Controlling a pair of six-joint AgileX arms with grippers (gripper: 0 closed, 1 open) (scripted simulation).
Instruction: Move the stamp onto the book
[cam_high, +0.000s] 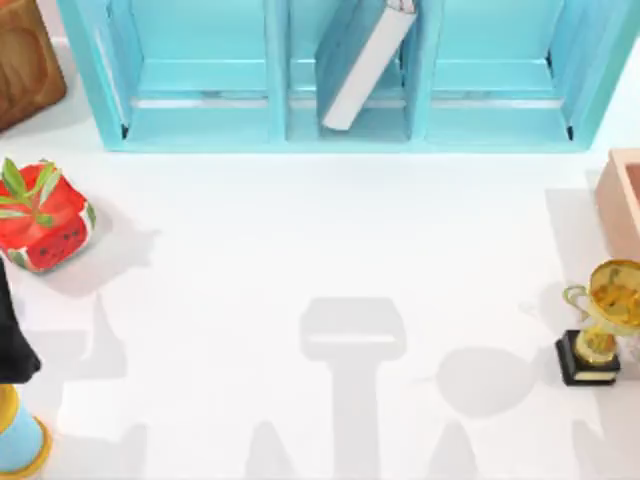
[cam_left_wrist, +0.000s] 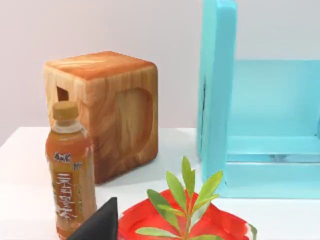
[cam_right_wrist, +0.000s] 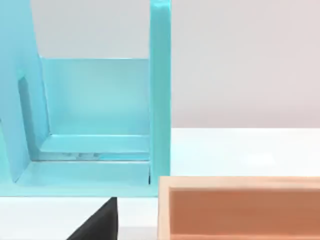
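Pincer fingers of our left arm peek beside the red planter; whether they are apart, we cannot tell. Our book leans tilted in the blue shelf unit's middle compartment, behind the white tabletop.

A matte black arm segment with smooth casing shows; each wrist view catches 1 black, pointed finger tip, unmarked

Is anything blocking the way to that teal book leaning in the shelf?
Nothing visible stands before the book. It leans tilted in the shelf's middle compartment, between dividers. The red pot and trophy stand well aside, left and right.
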